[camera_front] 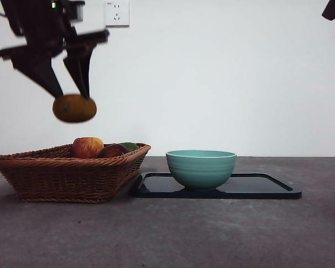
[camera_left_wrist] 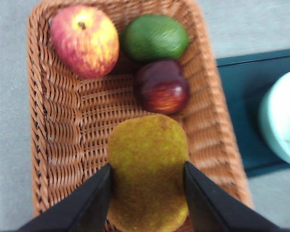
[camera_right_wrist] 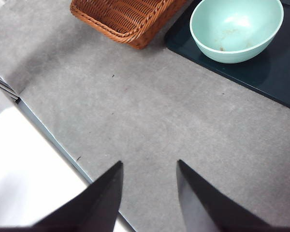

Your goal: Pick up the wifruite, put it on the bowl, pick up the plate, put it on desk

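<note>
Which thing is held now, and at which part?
The left end effector holds the kiwifruit by its two long sides, above the basket.

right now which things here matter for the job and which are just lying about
Job: left gripper shut on kiwifruit; basket; teal bowl; black tray; desk.
Lying about: apple, green fruit, dark red fruit.

No readable text anywhere here.
The white wall socket (camera_front: 116, 13) carries a tiny dark mark at its top left corner, too small to read; nothing else bears lettering or numbers.
</note>
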